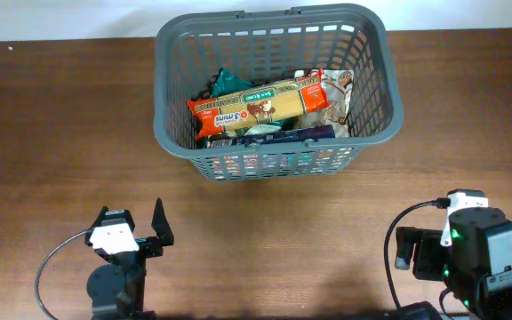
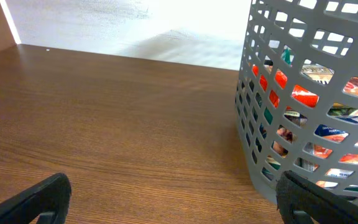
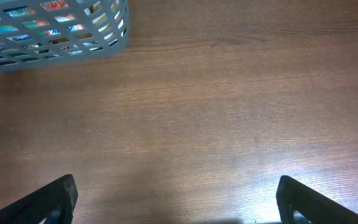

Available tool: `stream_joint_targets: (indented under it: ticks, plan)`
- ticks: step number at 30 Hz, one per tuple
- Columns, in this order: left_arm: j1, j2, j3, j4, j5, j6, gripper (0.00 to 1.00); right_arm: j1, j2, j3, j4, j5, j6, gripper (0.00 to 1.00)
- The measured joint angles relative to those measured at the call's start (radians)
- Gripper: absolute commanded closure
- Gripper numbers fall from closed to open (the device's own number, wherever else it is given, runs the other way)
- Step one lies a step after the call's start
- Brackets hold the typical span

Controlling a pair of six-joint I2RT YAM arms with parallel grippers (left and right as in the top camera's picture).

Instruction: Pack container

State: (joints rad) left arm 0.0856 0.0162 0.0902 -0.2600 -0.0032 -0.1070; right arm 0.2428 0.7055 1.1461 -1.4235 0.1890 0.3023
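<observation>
Left end effector (image 2: 179, 208) is spread wide: its 2 black fingers (image 2: 39, 199) sit at the lower corners of the left wrist view, with the bare wood grain of the table (image 2: 104, 137) between them. It is well above the table at the near left, aimed toward the white back wall (image 2: 135, 25).

Right end effector (image 3: 178, 208) reads the same: jaws wide, 1 finger in each lower corner of its wrist view, only table between. Its arm sits at the near right corner in the overhead view.

Container (image 1: 265, 163): dark grey slotted basket, upright on the table at the far side, a bit right of centre, back rim near the table's far edge. It is well apart from both end effectors. Left wrist view has its lattice wall on the right. Right wrist view catches only 1 lower corner, at top left.

Contents from overhead:
- long orange packet (image 1: 260, 105) lies across the top of the pile, slightly tilted
- teal packet (image 1: 229, 82) pokes out behind its left end
- pale printed packet (image 1: 338, 89) sits at its right end
- dark blue packet (image 1: 296, 135) lies along the front wall

Packet colours show through the slots in both wrist views; the labels are too small to read there.

Grey cable (image 1: 43, 267) loops off the left arm, black cable (image 1: 388, 249) off the right.
</observation>
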Motion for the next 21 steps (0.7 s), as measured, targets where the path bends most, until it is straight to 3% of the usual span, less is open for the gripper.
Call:
stream_joint_targets:
  ticks: [6, 12, 21]
  plan:
    - [0.000, 0.000, 0.000, 0.000, 0.000, 0.000, 0.01, 0.000, -0.062, -0.005, 0.035, 0.010, -0.011, 0.01]
    - [0.000, -0.001, -0.001, 0.002, 0.000, 0.000, 0.01, 0.000, -0.322, -0.070, 0.281, -0.024, -0.014, 0.01]
    - [0.000, -0.001, -0.001, 0.003, 0.003, -0.003, 0.01, 0.000, -0.662, -0.519, 0.562, -0.177, -0.014, 0.01]
